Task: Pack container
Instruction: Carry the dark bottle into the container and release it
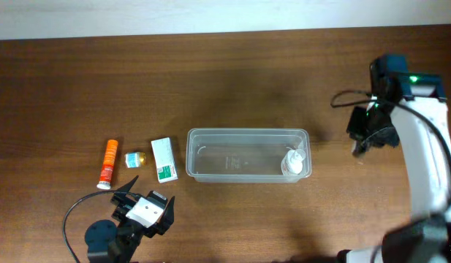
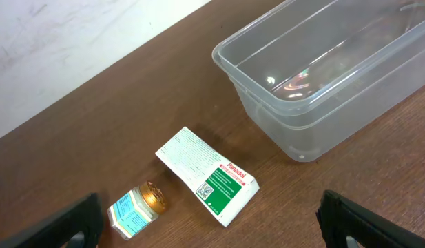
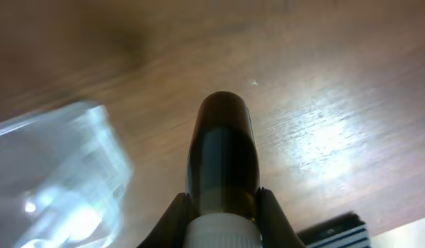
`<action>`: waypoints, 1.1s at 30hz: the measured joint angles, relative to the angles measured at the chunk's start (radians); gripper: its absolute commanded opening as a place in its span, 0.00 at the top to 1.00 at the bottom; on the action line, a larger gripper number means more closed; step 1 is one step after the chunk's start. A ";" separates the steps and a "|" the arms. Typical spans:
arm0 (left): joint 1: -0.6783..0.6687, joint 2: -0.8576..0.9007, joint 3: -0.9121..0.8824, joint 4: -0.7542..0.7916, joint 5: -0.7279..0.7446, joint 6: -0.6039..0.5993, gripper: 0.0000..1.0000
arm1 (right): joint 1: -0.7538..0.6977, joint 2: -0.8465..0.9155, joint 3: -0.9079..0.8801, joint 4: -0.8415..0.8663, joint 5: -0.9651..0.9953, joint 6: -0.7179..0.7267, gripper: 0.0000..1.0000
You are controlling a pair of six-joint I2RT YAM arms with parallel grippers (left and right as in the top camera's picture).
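The clear plastic container (image 1: 247, 155) sits mid-table, with a small white bottle (image 1: 294, 161) in its right end. It also shows in the left wrist view (image 2: 322, 76) and, blurred, in the right wrist view (image 3: 54, 179). My right gripper (image 3: 222, 207) is shut on a dark brown bottle with a white cap (image 3: 222, 162), held above the table to the right of the container (image 1: 371, 131). My left gripper (image 1: 141, 208) is open and empty, near the front edge, below a white-and-green carton (image 2: 209, 176) and a small gold-capped jar (image 2: 136, 207).
An orange tube (image 1: 107, 164) lies at the left, beside the jar (image 1: 134, 159) and carton (image 1: 164, 159). A black cable loops from each arm. Bare wood lies behind the container.
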 measured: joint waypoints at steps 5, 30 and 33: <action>0.000 0.000 0.000 0.000 0.000 0.000 0.00 | 0.177 -0.149 0.187 -0.068 -0.006 0.009 0.93; 0.000 0.000 0.000 0.000 0.000 0.000 0.00 | 0.630 0.106 -0.092 0.186 -0.045 0.244 0.92; 0.000 0.000 0.000 0.000 0.000 0.000 0.00 | 0.630 0.106 -0.183 0.272 -0.045 0.253 0.92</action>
